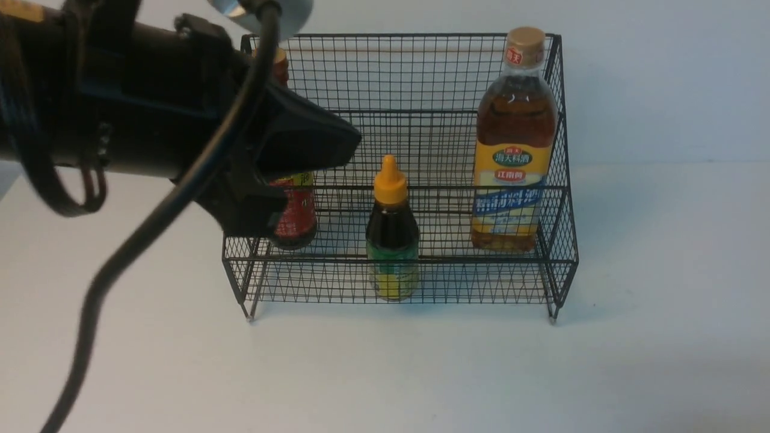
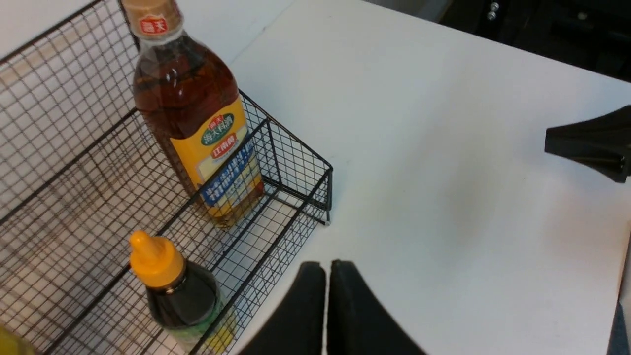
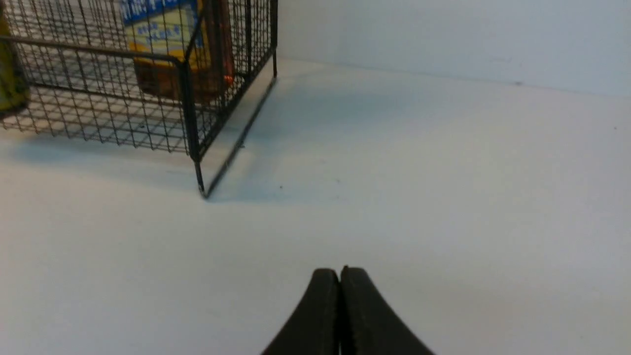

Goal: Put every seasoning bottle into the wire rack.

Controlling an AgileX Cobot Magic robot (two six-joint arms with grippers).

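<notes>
Inside the wire rack (image 1: 541, 198), all three seasoning bottles stand upright, the small one on the lower front tier and the other two on the higher back tier: the tall amber bottle (image 1: 512, 144) at the robot's right end, the small dark bottle (image 1: 392, 231) with the orange nozzle cap in the middle, and the dark bottle (image 1: 295, 207) with the red-yellow label at the left end, half hidden behind the left arm. Their long axes are vertical and they stand well apart from one another.

The left gripper (image 2: 325, 305) has its jaws pressed together with nothing between them; it hangs just in front of and above the rack's left end, so the red-labelled bottle lies right beyond it, and this arm is by far the nearer. The right gripper (image 3: 340, 310) is likewise closed and empty, low over the bare table (image 1: 662, 300), with the rack's right front corner ahead and to one side.

As I judge it, the placing is done, and what remains is for the left arm to draw clear without catching the mesh.

The rack is thin black wire in a fine grid, stiff, with sloping sides and small feet. The amber bottle is clear, glossy and square-shouldered with a tan cap; the small one is rounded, its cap a smooth cone. The table is matte white.
</notes>
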